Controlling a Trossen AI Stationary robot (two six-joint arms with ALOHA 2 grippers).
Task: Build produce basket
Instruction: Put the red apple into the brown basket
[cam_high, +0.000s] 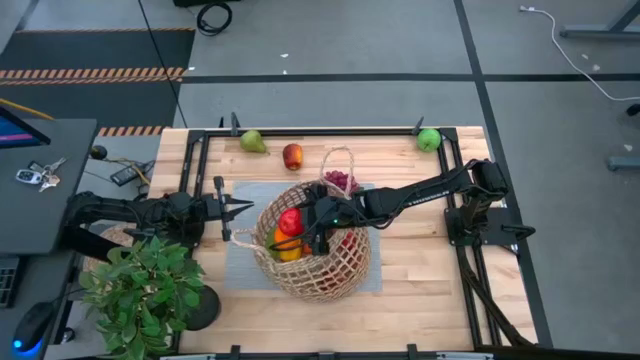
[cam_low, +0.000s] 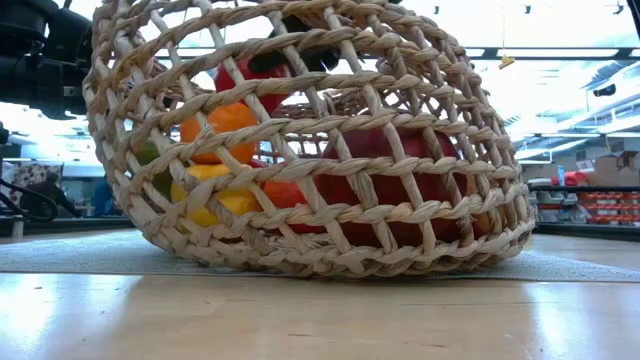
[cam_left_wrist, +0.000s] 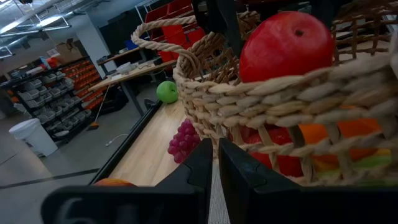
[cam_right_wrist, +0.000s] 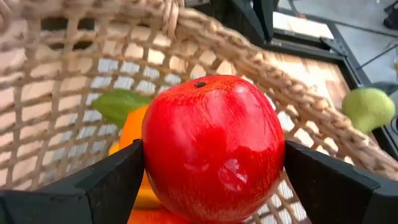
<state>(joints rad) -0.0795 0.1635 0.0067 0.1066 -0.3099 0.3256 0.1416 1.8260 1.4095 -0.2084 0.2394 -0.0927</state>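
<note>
The tan wicker basket (cam_high: 340, 275) stands upright on a grey mat (cam_high: 240, 265), its mouth facing up. Inside are an orange (cam_low: 225, 120), a yellow piece (cam_low: 215, 200) and dark red pieces (cam_low: 390, 170). At the mouth, my right gripper (cam_high: 293, 224) is shut on a red apple (cam_right_wrist: 211, 146). My left gripper (cam_high: 245, 208) points level at the basket's rim from the left, shut. I see nothing in it. A green pear (cam_high: 252, 141), a red-yellow fruit (cam_high: 292, 156), purple grapes (cam_high: 338, 181) and a green apple (cam_high: 429, 139) lie on the table. My right gripper pinches the red apple between its two fingers, one on each opposite side (cam_right_wrist: 152, 155). The fingers slant down from the table's right, reaching over the basket. The apple sits upright, stem dimple (cam_right_wrist: 200, 83) up, above the fruit inside. I cannot tell if it touches them.
A potted green plant (cam_high: 145, 290) stands at the near left corner beside the left arm. A black frame (cam_high: 455, 180) borders the wooden table. One loop handle (cam_high: 340, 160) of the basket points to the far side, over the grapes.
</note>
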